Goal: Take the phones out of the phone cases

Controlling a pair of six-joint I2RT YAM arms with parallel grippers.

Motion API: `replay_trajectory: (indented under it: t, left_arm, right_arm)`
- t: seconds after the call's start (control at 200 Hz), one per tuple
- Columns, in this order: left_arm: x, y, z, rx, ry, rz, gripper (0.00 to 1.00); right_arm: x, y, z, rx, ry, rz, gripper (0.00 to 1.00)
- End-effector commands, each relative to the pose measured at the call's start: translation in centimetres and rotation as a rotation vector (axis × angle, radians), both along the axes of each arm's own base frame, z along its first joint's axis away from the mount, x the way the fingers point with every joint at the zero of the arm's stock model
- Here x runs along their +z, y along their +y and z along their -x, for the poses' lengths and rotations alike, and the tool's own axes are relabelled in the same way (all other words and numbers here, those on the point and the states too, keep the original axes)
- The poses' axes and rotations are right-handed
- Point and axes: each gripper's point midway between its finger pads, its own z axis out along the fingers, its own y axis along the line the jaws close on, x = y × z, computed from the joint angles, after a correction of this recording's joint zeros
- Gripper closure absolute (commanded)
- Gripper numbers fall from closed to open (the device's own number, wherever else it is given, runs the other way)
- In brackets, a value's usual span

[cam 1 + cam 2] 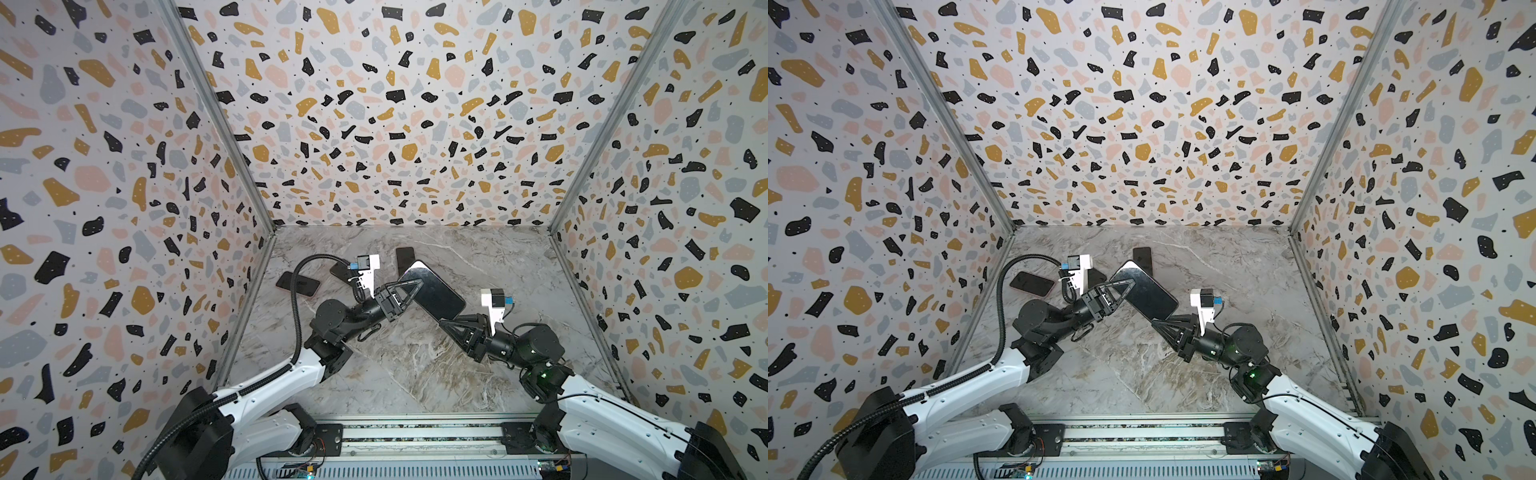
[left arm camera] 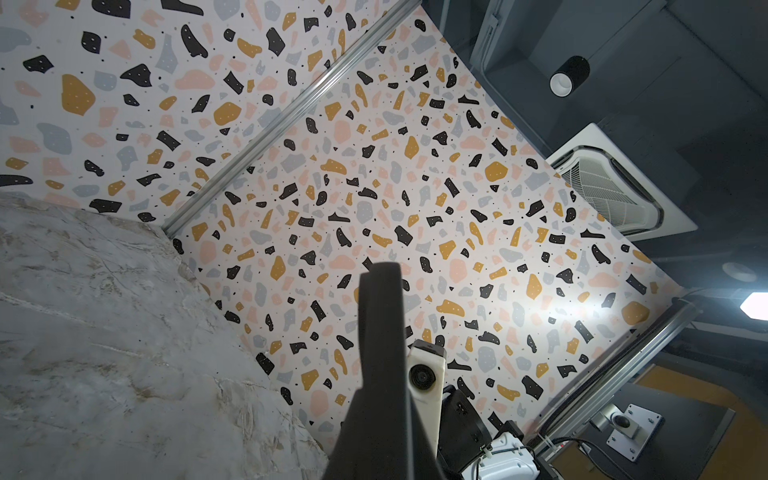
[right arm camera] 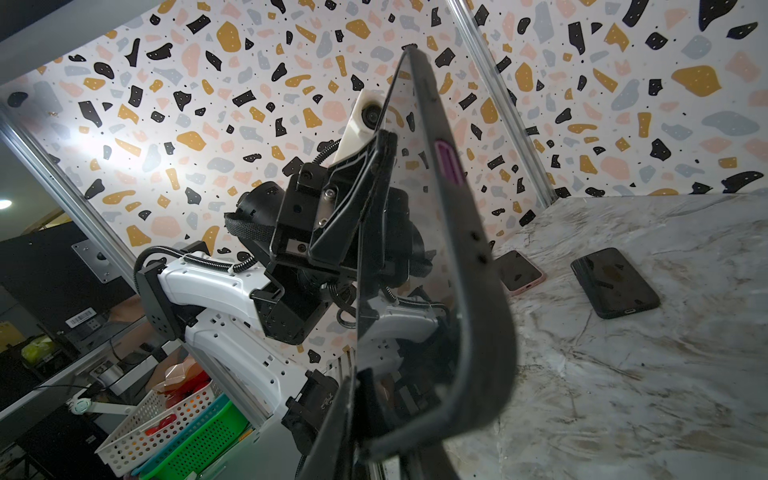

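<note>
1. Nearest the arm bases, the right claw [image 1: 444, 322] reaches in from the right to the phone's near corner. In the right wrist view its fingers [image 3: 332, 419] sit on either side of the case [image 3: 478, 332] corner, pinching it.
2. Above the middle of the counter [image 1: 415, 374], the phone [image 1: 432, 291] is held clear of the surface inside its case. It slants from near right to far left, dark screen up.
3. From the left, the left claw [image 1: 419, 283] is clamped on the phone's long edge near its far end, with one finger [image 3: 374, 178] flat against the screen.
4. Farther back, a pink phone [image 1: 297, 284] lies flat near the left wall. A black phone [image 1: 405, 257] lies flat just behind the held phone's far end. A third dark phone [image 1: 338, 270] is mostly hidden by the left wrist camera.
5. Terrazzo walls [image 1: 395, 124] close the counter on three sides.
</note>
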Motion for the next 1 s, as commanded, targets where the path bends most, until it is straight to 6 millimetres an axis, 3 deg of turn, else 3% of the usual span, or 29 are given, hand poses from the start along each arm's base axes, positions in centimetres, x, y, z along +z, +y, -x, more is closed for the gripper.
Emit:
replay_trajectory:
  t: [0.0, 0.596, 0.996]
  left_arm:
    - [1.4, -0.1, -0.3, 0.003, 0.015, 0.032, 1.0]
    - [0.4, -2.4, -0.8, -0.045, 0.168, 0.015, 1.0]
    - [0.0, -3.3, -0.5, -0.067, 0.19, -0.011, 1.0]
  right_arm:
    - [0.6, -0.3, -0.5, -0.055, -0.082, 0.029, 0.98]
    - [-2.6, -1.1, -3.8, -0.339, -0.26, 0.292, 0.88]
    - [-2.2, -1.7, -5.8, -0.494, -0.386, 0.355, 0.79]
